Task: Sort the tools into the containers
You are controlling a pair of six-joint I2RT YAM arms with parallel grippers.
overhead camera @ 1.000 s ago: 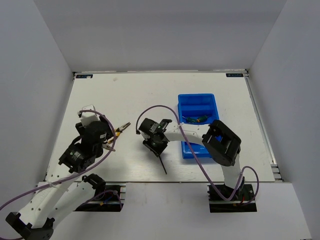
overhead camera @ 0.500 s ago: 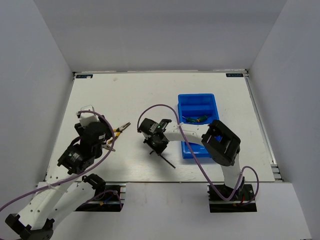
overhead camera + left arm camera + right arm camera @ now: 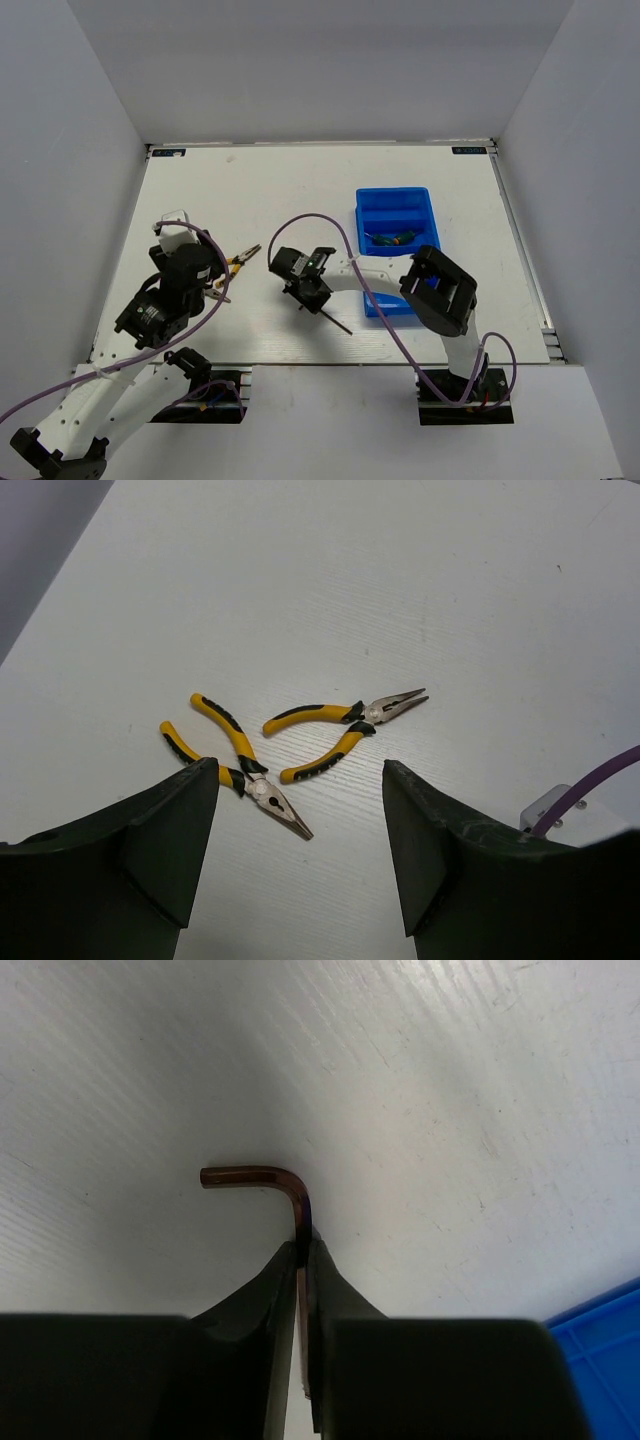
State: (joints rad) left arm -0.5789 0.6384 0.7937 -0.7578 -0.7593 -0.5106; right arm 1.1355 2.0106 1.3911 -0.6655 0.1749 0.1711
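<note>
My right gripper (image 3: 302,1245) is shut on a thin dark L-shaped hex key (image 3: 270,1175), whose bent end sticks out past the fingertips just above the white table. In the top view this gripper (image 3: 306,292) is left of the blue tray (image 3: 425,215), and the key's long shaft (image 3: 337,323) points down-right. Two green-handled screwdrivers (image 3: 390,239) lie in a middle section of the tray. My left gripper (image 3: 300,775) is open and empty, above two yellow-and-black pliers (image 3: 345,722) (image 3: 232,763) that lie on the table. The left gripper (image 3: 216,279) and one pair of pliers (image 3: 244,258) also show in the top view.
The tray's blue corner (image 3: 612,1332) shows at the right edge of the right wrist view. A purple cable (image 3: 310,218) arcs over the right arm. Grey walls enclose the table on three sides.
The right gripper has shifted slightly left with the hex key, and the key's shaft has swung from pointing toward the near edge to pointing down-right. The left arm has barely moved.
</note>
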